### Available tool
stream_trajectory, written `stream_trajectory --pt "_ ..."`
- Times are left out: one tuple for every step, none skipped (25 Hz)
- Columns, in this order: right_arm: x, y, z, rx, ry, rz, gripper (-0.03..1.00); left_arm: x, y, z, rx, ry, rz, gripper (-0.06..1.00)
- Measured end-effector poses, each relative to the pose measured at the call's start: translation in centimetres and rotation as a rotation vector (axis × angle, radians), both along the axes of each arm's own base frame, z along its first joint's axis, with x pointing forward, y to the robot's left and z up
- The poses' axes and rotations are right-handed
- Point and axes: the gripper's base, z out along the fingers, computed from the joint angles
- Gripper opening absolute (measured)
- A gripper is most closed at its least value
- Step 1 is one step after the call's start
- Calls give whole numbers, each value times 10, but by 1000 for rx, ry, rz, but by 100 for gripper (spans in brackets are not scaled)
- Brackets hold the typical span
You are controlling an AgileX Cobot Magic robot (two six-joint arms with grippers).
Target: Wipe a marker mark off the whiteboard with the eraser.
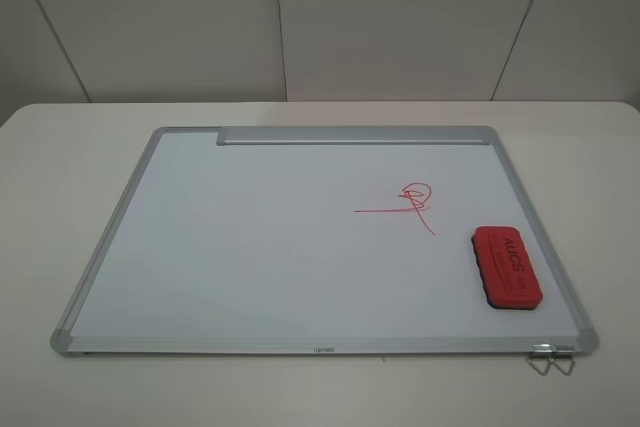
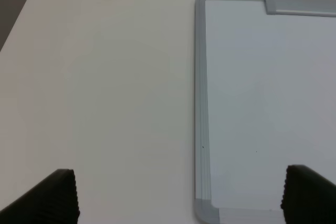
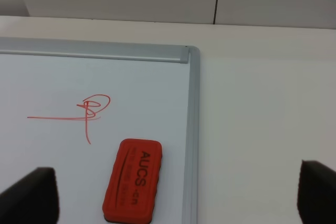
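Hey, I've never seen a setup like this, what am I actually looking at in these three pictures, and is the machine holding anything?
This is a robot with two arms, each ending in a two-fingered gripper. One picture comes from a camera mounted high above, looking down on a pale table. The arms themselves do not appear in it. The other two come from small cameras on each wrist; the dark ridged shapes at the lower corners are the gripper fingers.

On the table lies a whiteboard with a silver frame. On it are a red marker mark, a loop with crossing lines, and a red eraser lying close beside it, apart from it.

The left gripper and the right gripper are both wide open and hold nothing. The right one looks toward the eraser.
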Motion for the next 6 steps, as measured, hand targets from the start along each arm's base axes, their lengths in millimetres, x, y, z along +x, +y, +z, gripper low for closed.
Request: stream_trajectory --pt "0 0 0 0 0 0 83 0 0 0 0 0 0 77" --pt "0 0 0 0 0 0 83 0 0 0 0 0 0 77" --pt "0 0 0 0 0 0 83 0 0 0 0 0 0 77" --pt "0 0 0 0 0 0 83 0 0 0 0 0 0 77" --pt "0 0 0 0 0 0 83 0 0 0 0 0 0 77" --pt "0 0 0 0 0 0 83 0 0 0 0 0 0 77"
